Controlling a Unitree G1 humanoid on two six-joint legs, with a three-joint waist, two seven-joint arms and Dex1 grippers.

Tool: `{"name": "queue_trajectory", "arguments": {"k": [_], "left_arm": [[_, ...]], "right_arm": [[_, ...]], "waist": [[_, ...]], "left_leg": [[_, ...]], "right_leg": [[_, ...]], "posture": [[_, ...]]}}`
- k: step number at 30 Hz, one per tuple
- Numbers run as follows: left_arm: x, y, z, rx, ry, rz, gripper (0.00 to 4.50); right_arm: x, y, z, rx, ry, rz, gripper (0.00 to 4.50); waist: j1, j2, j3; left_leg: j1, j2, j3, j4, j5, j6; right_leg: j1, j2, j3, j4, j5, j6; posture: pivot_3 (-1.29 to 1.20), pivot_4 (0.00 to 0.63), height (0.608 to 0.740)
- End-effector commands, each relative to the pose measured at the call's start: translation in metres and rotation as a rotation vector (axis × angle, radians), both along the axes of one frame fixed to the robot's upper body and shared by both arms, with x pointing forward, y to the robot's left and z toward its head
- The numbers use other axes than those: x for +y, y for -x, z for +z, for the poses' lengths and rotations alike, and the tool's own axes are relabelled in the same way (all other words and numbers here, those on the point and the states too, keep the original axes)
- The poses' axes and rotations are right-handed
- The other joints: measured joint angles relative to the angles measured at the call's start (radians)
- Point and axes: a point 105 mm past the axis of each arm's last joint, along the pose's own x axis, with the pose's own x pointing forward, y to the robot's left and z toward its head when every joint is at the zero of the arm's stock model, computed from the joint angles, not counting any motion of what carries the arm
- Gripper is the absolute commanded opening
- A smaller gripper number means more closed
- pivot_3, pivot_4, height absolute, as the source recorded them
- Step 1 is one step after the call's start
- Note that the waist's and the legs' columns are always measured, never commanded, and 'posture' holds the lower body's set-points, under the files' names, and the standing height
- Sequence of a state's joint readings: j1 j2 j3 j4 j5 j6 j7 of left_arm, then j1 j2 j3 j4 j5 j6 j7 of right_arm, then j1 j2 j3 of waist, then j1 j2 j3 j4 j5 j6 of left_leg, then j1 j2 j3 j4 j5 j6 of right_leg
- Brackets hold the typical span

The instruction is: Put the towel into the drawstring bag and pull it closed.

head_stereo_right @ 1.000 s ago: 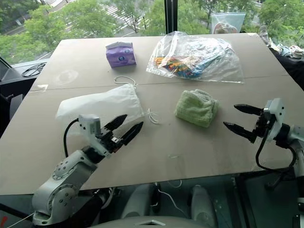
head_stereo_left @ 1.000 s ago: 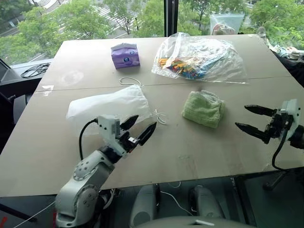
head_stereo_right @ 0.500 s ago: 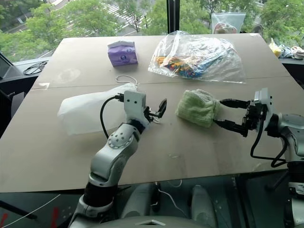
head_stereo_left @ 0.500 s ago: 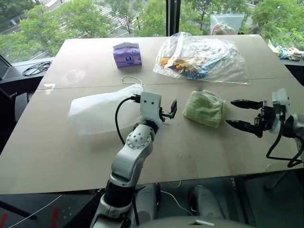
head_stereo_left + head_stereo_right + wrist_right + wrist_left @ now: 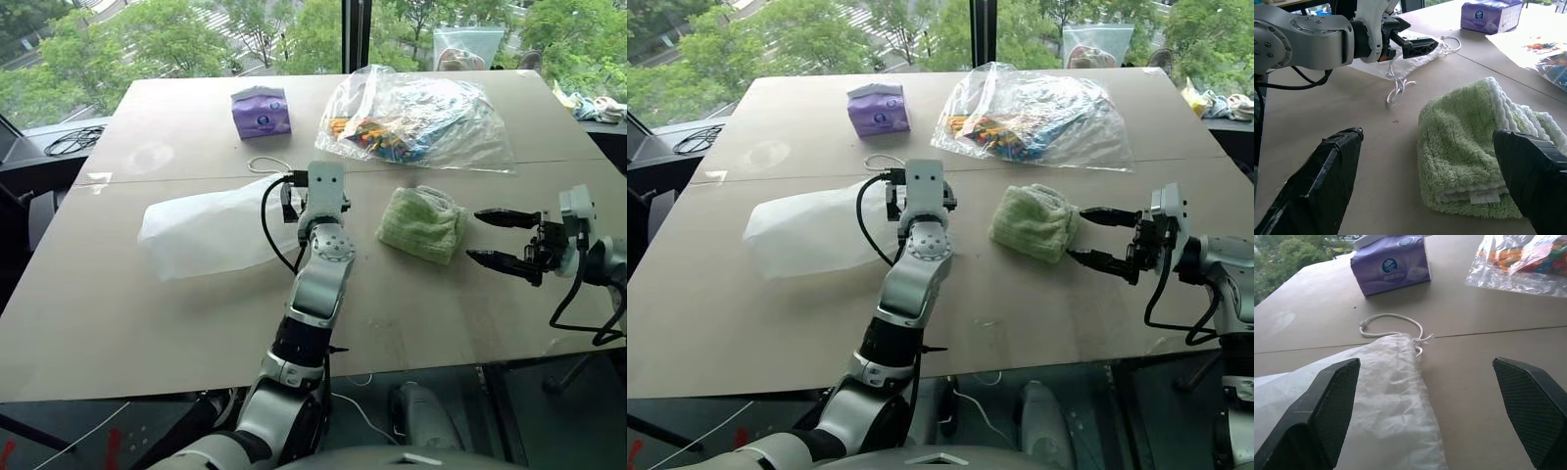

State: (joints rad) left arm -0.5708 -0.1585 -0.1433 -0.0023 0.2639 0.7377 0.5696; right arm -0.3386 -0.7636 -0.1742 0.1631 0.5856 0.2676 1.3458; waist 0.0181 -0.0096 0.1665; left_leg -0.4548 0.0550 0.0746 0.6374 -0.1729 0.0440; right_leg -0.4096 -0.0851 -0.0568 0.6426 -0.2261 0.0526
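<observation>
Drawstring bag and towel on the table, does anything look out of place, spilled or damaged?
Nothing stands out. The drawstring bag lies flat and intact, its cord looped loosely at the mouth. The towel sits folded beside it, apart from the bag. The left gripper and right gripper are open and empty.

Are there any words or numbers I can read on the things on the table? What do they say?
No words or numbers can be read here.
Purple tissue pack: a round blue logo with white print, too blurred to read.
Towel: a small white tag at its edge, print too small to read.
Clear plastic bag: colourful items inside, no readable text.
Drawstring bag: plain white, no text.
</observation>
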Motion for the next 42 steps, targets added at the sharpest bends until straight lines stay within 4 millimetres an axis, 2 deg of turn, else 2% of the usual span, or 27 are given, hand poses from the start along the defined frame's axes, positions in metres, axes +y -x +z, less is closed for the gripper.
{"name": "queue_trajectory", "arguments": {"k": [1, 10, 16, 20, 26, 27, 28, 33, 35, 36, 38, 42], "left_arm": [[-0.004, 0.01, 0.003, 0.017, 0.044, 0.082, 4.46], [-0.004, 0.02, -0.006, 0.111, -0.02, 0.059, 4.46], [0.018, 0.035, -0.012, 0.141, -0.077, 0.1, 4.46], [0.035, 0.044, -0.014, 0.132, -0.128, 0.151, 3.59], [0.038, 0.048, 0.001, 0.052, -0.196, 0.142, 0.72], [0.039, 0.048, 0.003, 0.036, -0.218, 0.135, 0.61], [0.04, 0.048, 0.005, 0.017, -0.241, 0.125, 0.29], [0.039, 0.045, 0.015, -0.073, -0.348, 0.047, 0.29], [0.026, 0.04, 0.018, -0.093, -0.426, -0.101, 0.29], [0.014, 0.037, 0.014, -0.084, -0.373, -0.246, 0.29], [0.006, 0.038, 0.017, -0.11, -0.378, -0.368, 0.29], [0.002, 0.04, 0.02, -0.176, -0.545, -0.477, 0.29]], "right_arm": [[-0.003, 0.001, 0.018, -0.064, 0.001, -0.007, 4.5], [0.0, -0.002, 0.018, -0.066, 0.004, -0.003, 4.5], [0.001, -0.003, 0.017, -0.067, 0.002, 0.0, 4.5], [0.005, -0.006, 0.014, -0.068, 0.001, 0.01, 4.5], [0.005, -0.009, 0.009, -0.064, -0.001, 0.015, 4.5], [0.006, -0.009, 0.008, -0.066, -0.002, 0.015, 4.5], [0.007, -0.009, 0.008, -0.068, -0.004, 0.016, 4.5], [0.01, -0.008, 0.009, -0.087, -0.014, 0.012, 4.5], [0.012, -0.009, 0.01, -0.094, -0.024, -0.003, 4.5], [0.015, -0.009, 0.009, -0.095, -0.029, -0.008, 4.5], [0.022, -0.013, 0.004, -0.11, -0.003, -0.058, 4.5], [0.034, -0.028, -0.012, -0.134, 0.125, -0.204, 4.5]], "waist": [[0.0, 0.0, 0.0], [0.001, 0.0, 0.0], [-0.001, 0.0, 0.0], [-0.003, 0.0, 0.0], [0.002, 0.0, 0.0], [0.002, 0.0, 0.0], [0.002, 0.0, 0.0], [-0.002, 0.0, 0.0], [-0.002, 0.0, 0.0], [-0.002, 0.0, 0.0], [-0.002, 0.0, 0.0], [-0.002, 0.0, 0.0]], "left_leg": [[0.0, 0.0, 0.0, 0.0, 0.0, 0.0], [0.0, 0.0, 0.0, 0.0, 0.0, 0.0], [0.0, 0.0, 0.0, 0.0, 0.0, 0.0], [0.0, 0.0, 0.0, 0.001, 0.0, 0.0], [0.0, 0.0, 0.0, 0.001, 0.0, 0.0], [0.0, 0.0, 0.0, 0.001, 0.0, 0.0], [0.0, 0.0, 0.0, 0.001, 0.0, 0.0], [0.0, 0.0, 0.0, 0.001, 0.0, 0.0], [0.0, 0.0, 0.0, 0.001, 0.0, 0.0], [0.0, 0.0, 0.0, 0.001, 0.0, 0.0], [0.0, 0.001, 0.0, 0.001, 0.0, 0.0], [0.0, 0.001, 0.0, 0.001, 0.0, 0.0]], "right_leg": [[0.0, 0.0, 0.0, 0.0, 0.0, 0.0], [0.0, 0.0, 0.0, 0.0, 0.0, 0.0], [0.0, 0.0, 0.0, 0.0, 0.0, 0.0], [0.0, 0.0, 0.0, 0.001, 0.0, 0.0], [0.0, 0.0, 0.0, 0.001, 0.0, 0.0], [0.0, 0.0, 0.0, 0.001, 0.0, 0.0], [0.0, 0.0, 0.0, 0.001, 0.0, 0.0], [0.0, 0.0, 0.0, 0.001, 0.0, -0.001], [0.0, 0.0, 0.0, 0.001, 0.0, -0.001], [0.0, 0.0, 0.0, 0.001, 0.0, -0.001], [0.0, 0.0, 0.0, 0.001, 0.0, -0.001], [0.0, -0.001, 0.0, 0.001, -0.002, -0.005]], "posture": [[0.0, 0.15, 0.74], [0.0, 0.15, 0.74], [0.0, 0.15, 0.74], [0.0, 0.15, 0.74], [0.0, 0.15, 0.74], [0.0, 0.15, 0.74], [0.0, 0.15, 0.74], [0.0, 0.15, 0.74], [0.0, 0.15, 0.74], [0.0, 0.15, 0.74], [0.0, 0.15, 0.74], [0.0, 0.15, 0.74]]}}
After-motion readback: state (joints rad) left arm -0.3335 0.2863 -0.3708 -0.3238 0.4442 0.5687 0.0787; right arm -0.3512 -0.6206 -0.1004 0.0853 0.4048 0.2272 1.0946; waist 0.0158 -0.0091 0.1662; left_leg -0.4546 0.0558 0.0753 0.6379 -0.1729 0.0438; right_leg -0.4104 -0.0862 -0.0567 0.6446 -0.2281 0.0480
